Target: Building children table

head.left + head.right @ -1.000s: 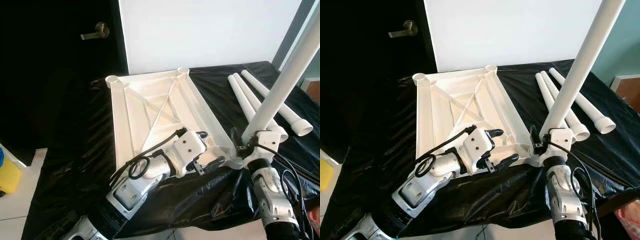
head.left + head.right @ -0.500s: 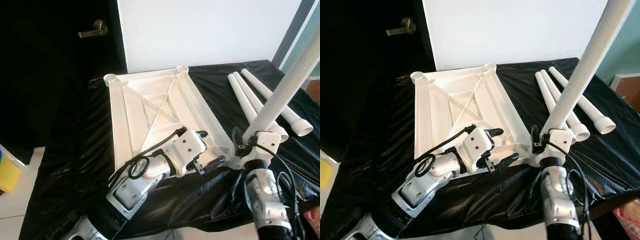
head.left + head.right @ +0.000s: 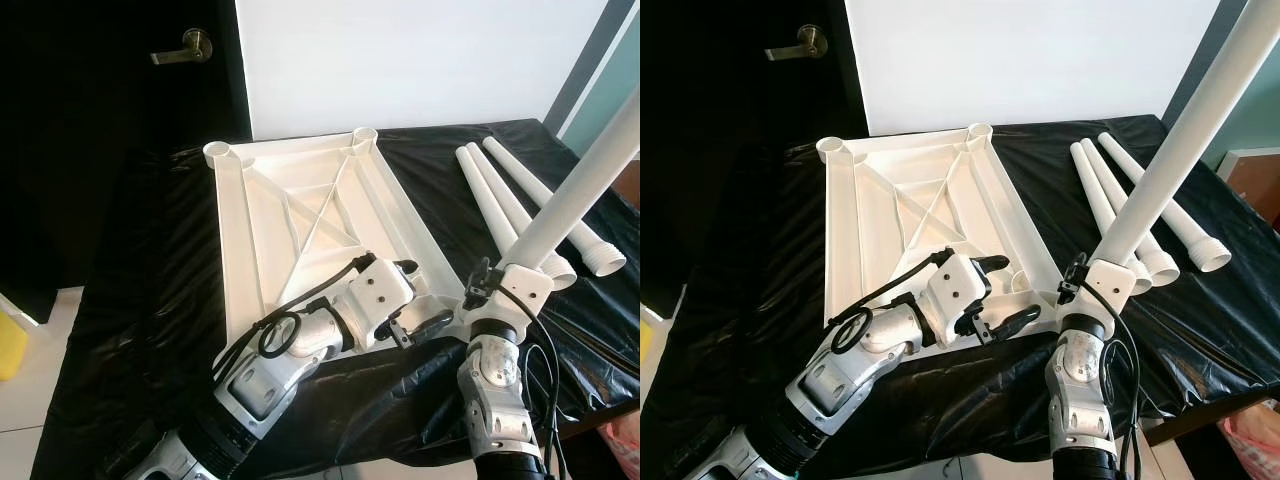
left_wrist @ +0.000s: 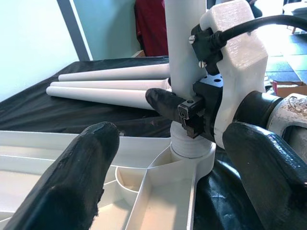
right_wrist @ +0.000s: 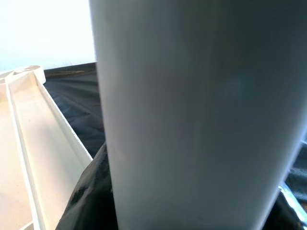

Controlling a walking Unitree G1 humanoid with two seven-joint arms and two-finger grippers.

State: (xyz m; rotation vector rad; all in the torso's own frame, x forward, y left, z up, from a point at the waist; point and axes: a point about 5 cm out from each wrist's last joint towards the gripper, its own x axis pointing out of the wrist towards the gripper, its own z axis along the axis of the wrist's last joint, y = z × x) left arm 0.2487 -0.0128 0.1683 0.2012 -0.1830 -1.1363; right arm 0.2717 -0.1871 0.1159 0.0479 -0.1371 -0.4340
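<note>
A white wall (image 3: 420,60) and a dark door (image 3: 110,130) stand behind a table draped in black plastic sheeting (image 3: 150,300). On it the white tabletop (image 3: 300,215) lies underside up, three loose legs (image 3: 500,195) beside it. The right gripper (image 3: 482,292) clamps a fourth leg (image 3: 580,190), upright, at the near corner socket (image 4: 192,155). The left gripper (image 3: 412,300) rests spread wide over that corner, holding nothing.

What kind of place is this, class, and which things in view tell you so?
Probably a room in a home: a dark door with a lever handle, a white wall, and a black-covered table holding an upturned white tabletop.
</note>
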